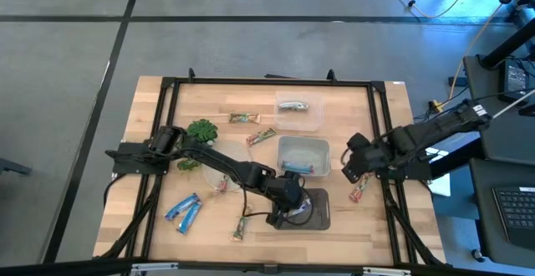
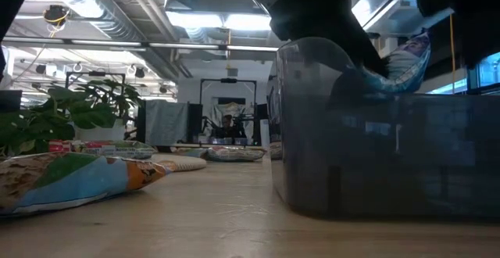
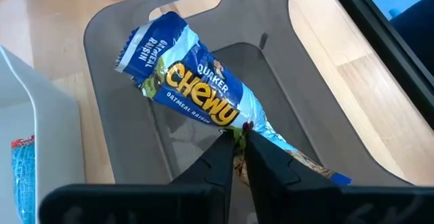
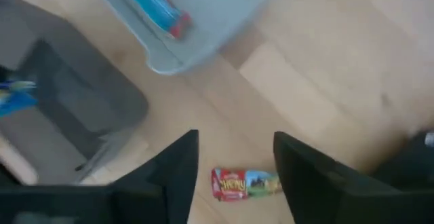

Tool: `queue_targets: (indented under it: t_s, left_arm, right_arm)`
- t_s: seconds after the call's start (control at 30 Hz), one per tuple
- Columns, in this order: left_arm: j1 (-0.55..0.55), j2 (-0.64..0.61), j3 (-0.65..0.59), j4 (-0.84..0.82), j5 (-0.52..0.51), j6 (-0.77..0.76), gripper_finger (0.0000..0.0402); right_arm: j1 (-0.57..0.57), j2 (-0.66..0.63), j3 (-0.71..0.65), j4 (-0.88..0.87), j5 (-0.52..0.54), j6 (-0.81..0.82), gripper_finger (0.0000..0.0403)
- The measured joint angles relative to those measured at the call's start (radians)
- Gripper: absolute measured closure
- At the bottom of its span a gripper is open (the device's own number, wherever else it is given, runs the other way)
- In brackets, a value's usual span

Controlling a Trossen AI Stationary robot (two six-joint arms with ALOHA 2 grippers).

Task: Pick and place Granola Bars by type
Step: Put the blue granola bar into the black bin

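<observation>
Over the dark grey translucent plastic bin [image 3: 122, 61] at the near edge of the light wooden slatted table [image 1: 150, 113], you find the left gripper [image 3: 239, 137] reaching down from above. Its two dark fingers [image 3: 220, 157] are pinched nearly together around the middle of a blue-wrapped Quaker Chewy granola bar [image 3: 193, 91]. The bar extends forward from the fingertips, tilted, with its far end near the bin's handle cut-out. From table height the bar's crimped end [image 2: 406, 59] shows above the bin's rim.

Note the pale grey plastic tray [image 1: 303, 154] just beyond the left gripper; it holds a blue bar with a red end [image 4: 154, 8]. Farther beyond sits a clear plastic tray [image 1: 299, 114] containing a dark-silver bar [image 1: 292, 105].

Off to the right of the pale tray, the right gripper [image 4: 234, 157] hovers above the table with its fingers partly open and holding nothing. Directly under its open fingers lies a red-and-green-wrapped bar [image 4: 245, 182] on the bare wood.

Remaining bars lie loose on the table: two blue bars [image 1: 184, 210] well to the left of the left gripper, a green-tan bar [image 1: 242, 225] just to its left, and two more green-tan bars [image 1: 244, 118] beside the leafy green plant sprig [image 1: 201, 130].
</observation>
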Motion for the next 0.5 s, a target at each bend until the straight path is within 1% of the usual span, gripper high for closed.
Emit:
queue_targets:
  t_s: [0.13,0.27,0.33,0.5]
  left_arm:
    - [0.0,0.0,0.0,0.0,-0.001,0.006,0.0372]
    - [0.0,0.0,0.0,0.0,-0.001,0.006,0.0363]
    - [0.0,0.0,0.0,0.0,-0.001,0.006,0.0356]
    - [0.0,0.0,0.0,0.0,-0.001,0.007,0.0327]
  right_arm:
    - [0.047,0.049,-0.053,0.0,-0.045,0.099,0.0211]
    - [0.089,0.102,-0.089,0.001,-0.096,0.203,0.0211]
    - [0.109,0.13,-0.096,0.001,-0.125,0.246,0.0211]
    - [0.156,0.19,-0.096,0.022,-0.148,0.325,0.0211]
